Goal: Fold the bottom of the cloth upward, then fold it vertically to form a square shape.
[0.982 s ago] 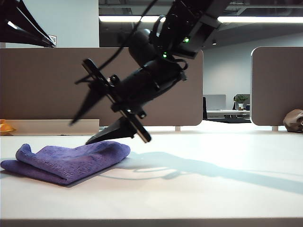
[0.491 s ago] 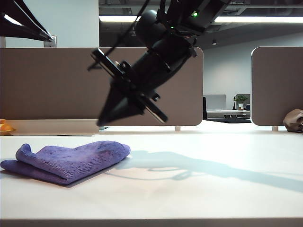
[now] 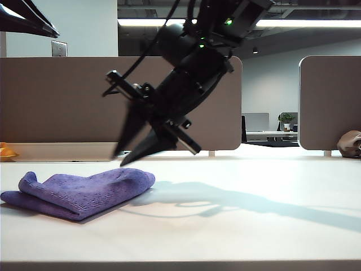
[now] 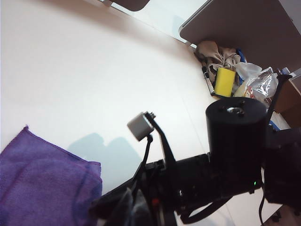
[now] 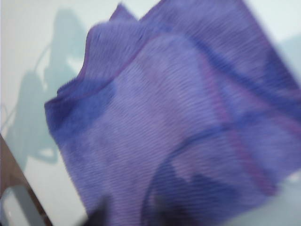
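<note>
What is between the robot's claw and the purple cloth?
Nothing visible. The right gripper hangs in the air just above the cloth, jaws slightly apart, only empty space between them. The left gripper is shut and off to the side, not in the way.

Right end effector (image 3: 132,152) above cloth (image 3: 84,192), air gap btwn, table (image 3: 254,226) open rightward

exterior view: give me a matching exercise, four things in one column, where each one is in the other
1 purple towel
2 right gripper
3 left gripper
4 brownish-grey lump

a top left corner, raised
b far right edge, by the divider
c folded on the table, left
d just above the towel, open

Pairs: 1-c, 2-d, 3-a, 4-b
</note>
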